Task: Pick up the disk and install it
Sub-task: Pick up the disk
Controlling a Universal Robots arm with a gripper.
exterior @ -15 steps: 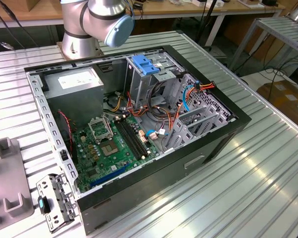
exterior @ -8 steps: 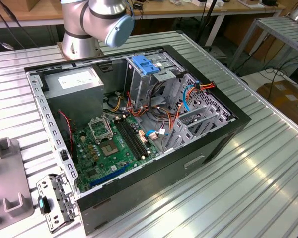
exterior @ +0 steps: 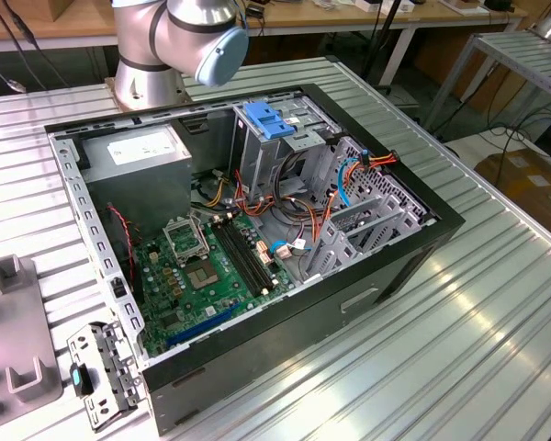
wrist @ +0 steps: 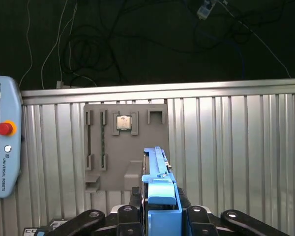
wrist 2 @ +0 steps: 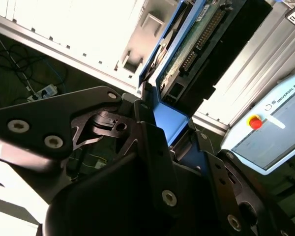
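I count one disk point(wrist: 160, 189), one open computer case point(exterior: 404, 262), one grey fixture plate point(wrist: 137, 147) carrying one chip point(wrist: 124, 122). Case holds motherboard point(exterior: 211, 271), power supply point(exterior: 138, 161), one blue bracket point(exterior: 268, 119). End effector point(wrist: 161, 214) clamped on disk over tabletop point(wrist: 226, 147). Disk on edge, long axis pointing straight out from fingers.

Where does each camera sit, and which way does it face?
Exterior view: off the arm, high, looking down into the open computer case on the ribbed table; the arm's base joints show.
First wrist view: on the wrist, looking past the gripper, shut on the disk, to a grey fixture plate.
Second wrist view: on the wrist, close against the gripper, facing the disk's circuit side.
Both wrist views share gripper, disk and teach pendant.
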